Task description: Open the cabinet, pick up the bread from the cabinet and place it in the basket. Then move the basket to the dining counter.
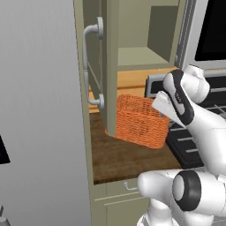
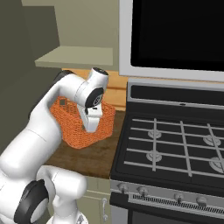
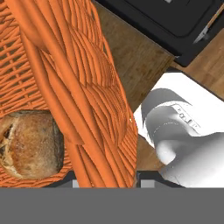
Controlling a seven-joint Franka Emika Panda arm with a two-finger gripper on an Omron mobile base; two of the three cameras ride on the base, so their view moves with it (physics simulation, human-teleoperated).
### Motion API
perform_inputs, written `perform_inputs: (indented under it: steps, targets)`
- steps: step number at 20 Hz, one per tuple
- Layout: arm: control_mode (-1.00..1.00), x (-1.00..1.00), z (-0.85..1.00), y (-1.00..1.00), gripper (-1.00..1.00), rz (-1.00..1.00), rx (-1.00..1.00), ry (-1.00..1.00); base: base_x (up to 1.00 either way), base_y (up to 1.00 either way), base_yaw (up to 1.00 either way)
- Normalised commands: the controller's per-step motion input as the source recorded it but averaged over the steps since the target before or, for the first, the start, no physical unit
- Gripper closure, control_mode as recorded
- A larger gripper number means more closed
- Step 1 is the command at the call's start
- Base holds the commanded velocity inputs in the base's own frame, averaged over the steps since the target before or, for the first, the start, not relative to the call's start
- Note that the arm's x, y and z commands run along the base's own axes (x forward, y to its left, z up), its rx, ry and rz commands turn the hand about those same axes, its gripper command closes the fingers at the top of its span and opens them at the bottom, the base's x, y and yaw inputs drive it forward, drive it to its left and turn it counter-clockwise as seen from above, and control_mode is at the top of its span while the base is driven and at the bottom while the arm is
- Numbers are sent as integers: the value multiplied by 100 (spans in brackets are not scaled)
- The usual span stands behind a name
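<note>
one loaf of bread (image 3: pixel 28 144) lying in the basket (image 1: pixel 141 121), seen past the woven wall. basket sitting on short dark wood countertop (image 1: pixel 119 156), just beside the stove (image 2: pixel 175 144), under the open cabinet (image 1: pixel 132 39). cabinet door (image 1: pixel 95 66) swung out, silver handle (image 1: pixel 90 66) facing left. gripper (image 3: pixel 107 181) down at the basket's stove-side wall, rim between the fingertips; pinching or merely straddling, cannot tell.
</note>
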Motion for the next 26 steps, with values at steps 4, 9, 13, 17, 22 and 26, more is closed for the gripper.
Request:
perform_inputs:
  steps: [4, 9, 13, 17, 22, 26]
  targets:
    - [-100, -52, 6, 0, 100, 0, 0, -4, 0, 0, 0]
    - [-100, -50, 0, 0, 100, 0, -7, -18, 0, 0, 0]
    - [-100, -16, 0, 0, 100, 0, -20, -13, 0, 0, 0]
    - [-100, -2, 2, 0, 100, 0, -4, -5, 0, 0, 0]
    - [-100, 0, 0, 0, 100, 0, 0, 0, 0, 0, 0]
    - [-100, -3, 0, 0, 100, 0, 0, 0, 0, 0, 0]
